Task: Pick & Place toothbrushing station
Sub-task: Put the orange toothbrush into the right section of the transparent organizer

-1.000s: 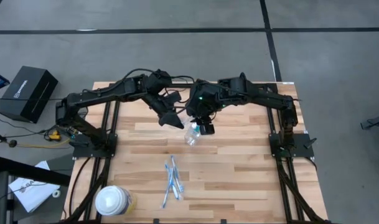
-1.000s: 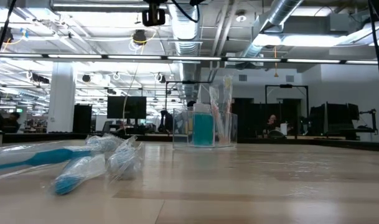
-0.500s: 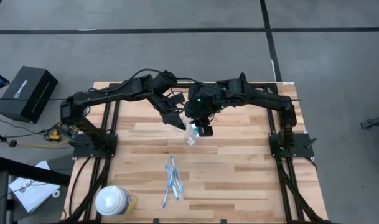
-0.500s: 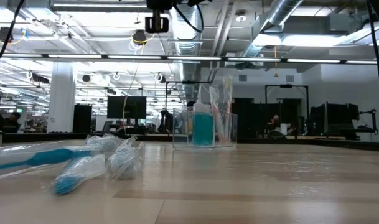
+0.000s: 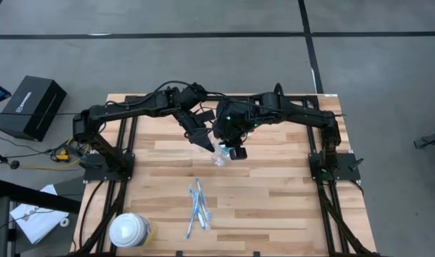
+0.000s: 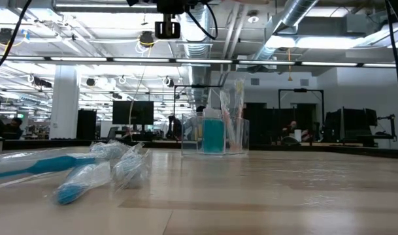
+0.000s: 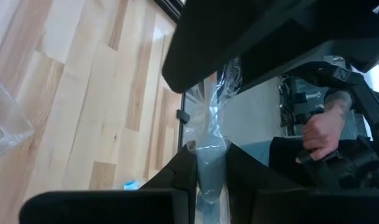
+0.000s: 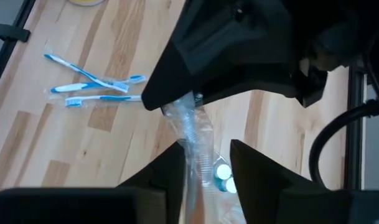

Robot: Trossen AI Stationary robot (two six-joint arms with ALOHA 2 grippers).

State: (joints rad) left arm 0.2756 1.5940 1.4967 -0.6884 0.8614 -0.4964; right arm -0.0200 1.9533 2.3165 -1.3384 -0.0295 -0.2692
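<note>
A toothbrush in a clear wrapper (image 8: pixel 190 134) hangs in the air above the small clear cup (image 5: pixel 219 157), with my left gripper (image 5: pixel 205 141) shut on it. My right gripper (image 8: pixel 208 155) is open. Its fingers stand on either side of the wrapper's free end, well above the cup. The cup stands on its base at the middle of the table and holds blue tubes (image 8: pixel 221 174) and upright toothbrushes (image 6: pixel 232 114). Several more wrapped toothbrushes (image 5: pixel 198 207) lie flat nearer the front edge. My left gripper pinches the wrapped toothbrush (image 7: pixel 209 165) between its two fingers, which slant down from the table's left. The wrapper runs on past the fingertips toward my right gripper and is clear of the table. Which part of the brush is held, the clear film hides.
A large round white-topped container (image 5: pixel 129 230) stands at the table's front left corner. A black box (image 5: pixel 33 106) sits on the floor off the left edge. A person's hand (image 7: pixel 320 130) shows beyond the table in the left wrist view.
My left gripper has hardly moved and still holds the wrapped toothbrush close to my right gripper above the cup. The cup and the loose toothbrushes have stayed where they were.
</note>
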